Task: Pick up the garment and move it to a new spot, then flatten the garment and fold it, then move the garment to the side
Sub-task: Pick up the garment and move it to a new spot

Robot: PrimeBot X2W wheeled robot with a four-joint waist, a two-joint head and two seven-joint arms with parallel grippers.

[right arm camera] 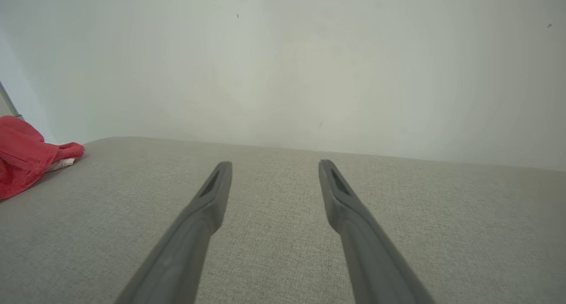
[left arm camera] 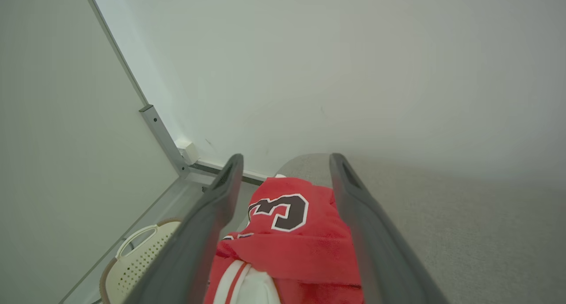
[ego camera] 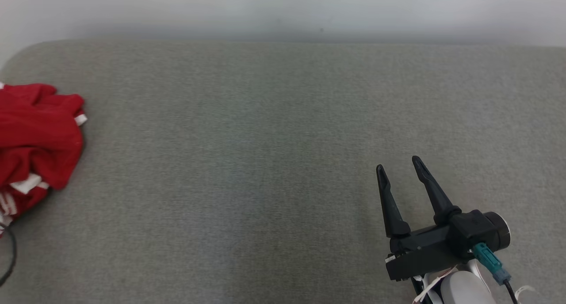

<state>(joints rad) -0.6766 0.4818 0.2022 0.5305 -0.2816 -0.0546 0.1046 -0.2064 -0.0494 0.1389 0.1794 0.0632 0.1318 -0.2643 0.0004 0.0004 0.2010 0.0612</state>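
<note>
The garment (ego camera: 37, 140) is a crumpled red jersey with white trim, heaped at the far left edge of the grey cushioned surface (ego camera: 274, 131). From the left wrist view the garment (left arm camera: 296, 233) shows a dark number outlined in white, lying just below and between the fingers of my left gripper (left arm camera: 286, 162), which stands open above it with nothing held. My right gripper (ego camera: 398, 165) is open at the lower right of the head view, far from the garment, hovering over bare fabric. In the right wrist view my right gripper (right arm camera: 274, 165) is empty and the garment (right arm camera: 26, 158) sits at the left edge.
A pale wall (ego camera: 283, 8) runs behind the surface. Beyond the surface's left end, a metal frame post (left arm camera: 161, 136) and a cream perforated basket (left arm camera: 141, 255) stand on the floor. A dark cable (ego camera: 11, 251) loops at the lower left.
</note>
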